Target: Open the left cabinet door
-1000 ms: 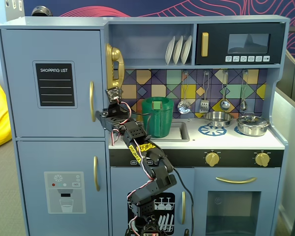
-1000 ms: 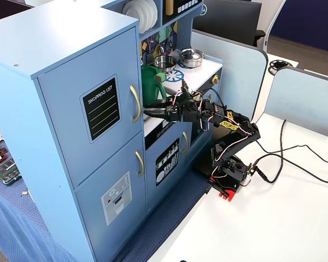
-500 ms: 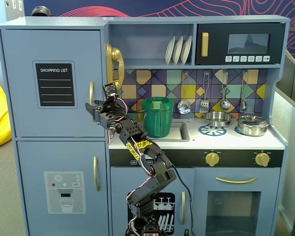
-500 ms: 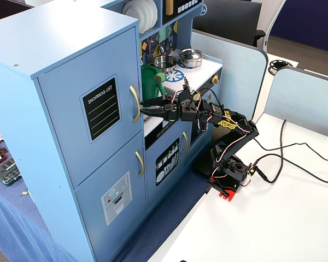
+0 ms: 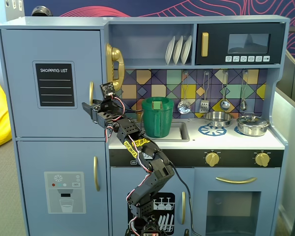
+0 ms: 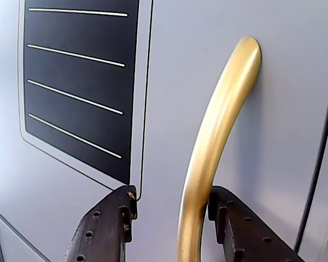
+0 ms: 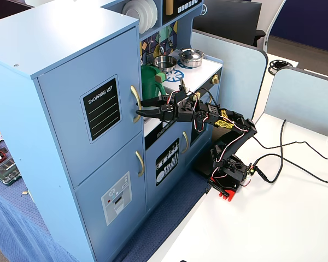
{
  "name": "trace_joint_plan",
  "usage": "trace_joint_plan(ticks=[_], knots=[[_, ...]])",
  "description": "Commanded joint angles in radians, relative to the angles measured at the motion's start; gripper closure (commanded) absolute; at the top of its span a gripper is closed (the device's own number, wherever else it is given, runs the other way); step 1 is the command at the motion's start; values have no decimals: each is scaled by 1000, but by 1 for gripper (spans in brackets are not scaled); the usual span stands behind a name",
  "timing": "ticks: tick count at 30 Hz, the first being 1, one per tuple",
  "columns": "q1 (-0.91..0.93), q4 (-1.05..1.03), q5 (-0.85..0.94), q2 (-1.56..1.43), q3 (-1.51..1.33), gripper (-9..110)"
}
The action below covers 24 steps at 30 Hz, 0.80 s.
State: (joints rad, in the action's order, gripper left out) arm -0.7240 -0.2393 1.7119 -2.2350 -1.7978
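Note:
The left cabinet door (image 5: 54, 59) is a pale blue-grey panel with a black "SHOPPING LIST" chalkboard (image 5: 54, 84); it is shut. Its curved gold handle (image 5: 91, 92) runs down the door's right edge. My gripper (image 5: 88, 106) is open, with a black finger on each side of the handle's lower part. In the wrist view the handle (image 6: 213, 142) stands between the fingers of my gripper (image 6: 172, 194), close to the right one (image 6: 235, 224), and the door (image 6: 169, 82) fills the view. In another fixed view my gripper (image 7: 142, 111) reaches the handle (image 7: 135, 98) on the door (image 7: 71, 87).
Below is the blue door with the dispenser graphic (image 5: 64, 191). A gold toy phone (image 5: 115, 66) hangs right of the handle. A green pot (image 5: 157, 117) sits in the sink behind the arm. The arm's base (image 7: 228, 177) stands on a white table with cables (image 7: 295, 158).

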Motion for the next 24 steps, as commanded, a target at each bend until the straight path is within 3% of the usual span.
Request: trace_joint_plan(ticks=[1, 15, 24], knots=[[-46, 43, -6, 0, 61, 93], [-199, 49, 35, -60, 8, 93], [-163, -54, 29, -256, -121, 92]])
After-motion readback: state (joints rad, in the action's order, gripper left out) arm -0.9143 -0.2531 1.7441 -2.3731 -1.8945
